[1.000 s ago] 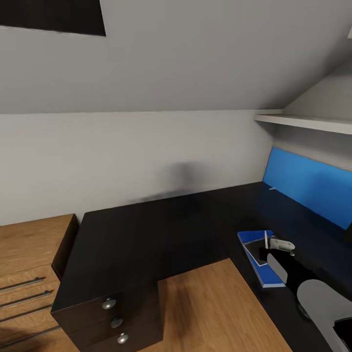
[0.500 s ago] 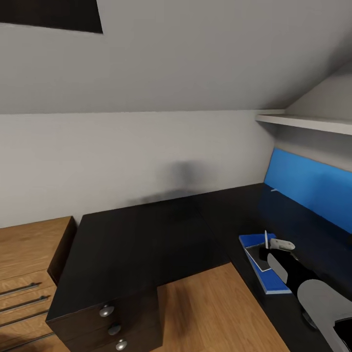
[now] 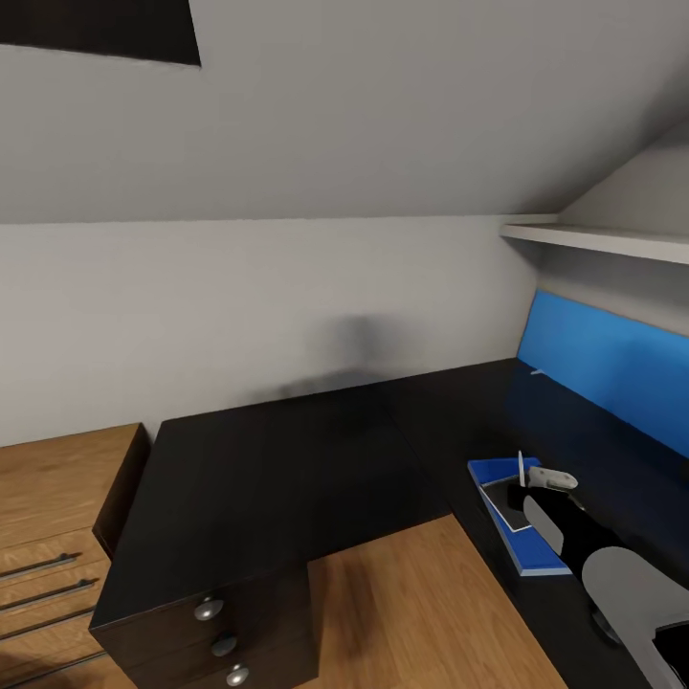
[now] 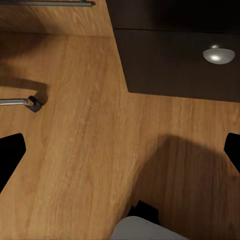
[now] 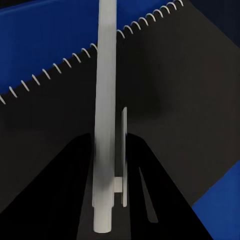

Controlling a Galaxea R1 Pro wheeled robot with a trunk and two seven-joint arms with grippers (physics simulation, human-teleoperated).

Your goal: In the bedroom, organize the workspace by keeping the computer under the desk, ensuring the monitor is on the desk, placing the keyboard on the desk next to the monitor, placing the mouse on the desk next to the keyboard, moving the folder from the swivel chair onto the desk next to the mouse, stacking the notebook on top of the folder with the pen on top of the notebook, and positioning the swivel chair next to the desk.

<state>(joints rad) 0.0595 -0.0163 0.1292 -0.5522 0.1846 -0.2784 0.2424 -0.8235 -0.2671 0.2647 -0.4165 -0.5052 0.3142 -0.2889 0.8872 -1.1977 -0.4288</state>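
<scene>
A: What do we have nearest to us?

B: Our right arm reaches in over the near right part of the table (image 3: 277, 469). Its tool (image 3: 528, 478) grips the pen (image 3: 521, 467), a thin white stick standing almost upright above the notebook (image 3: 507, 504).

A: And the wrist camera agrees?

B: We see the pen (image 5: 106, 115) running between the dark fingers (image 5: 55, 195), its clip on the right side, with the notebook (image 5: 170, 100) and its white spiral binding beneath, and the folder (image 5: 45, 40) blue beyond the spiral. Whether the pen's tip touches the notebook we cannot tell.

A: Where does the stack lie?

B: The blue folder (image 3: 490, 471) lies flat on the right wing of the table, close to its inner front edge, and the grey notebook sits on top of it, within its outline.

A: Our left tool?

B: We look down along it at the wooden floor (image 4: 75, 150); its black fingers (image 4: 10, 155) sit at the two sides of that picture, spread wide, with nothing between them. A round silver knob (image 4: 218, 54) of the drawer unit shows beyond.

A: Farther off?

B: The drawer unit (image 3: 225, 622) stands under the table's left end, beside a light-wood cabinet (image 3: 57, 498). A blue panel (image 3: 603, 368) lines the right back edge, under a white shelf (image 3: 593, 239).
</scene>
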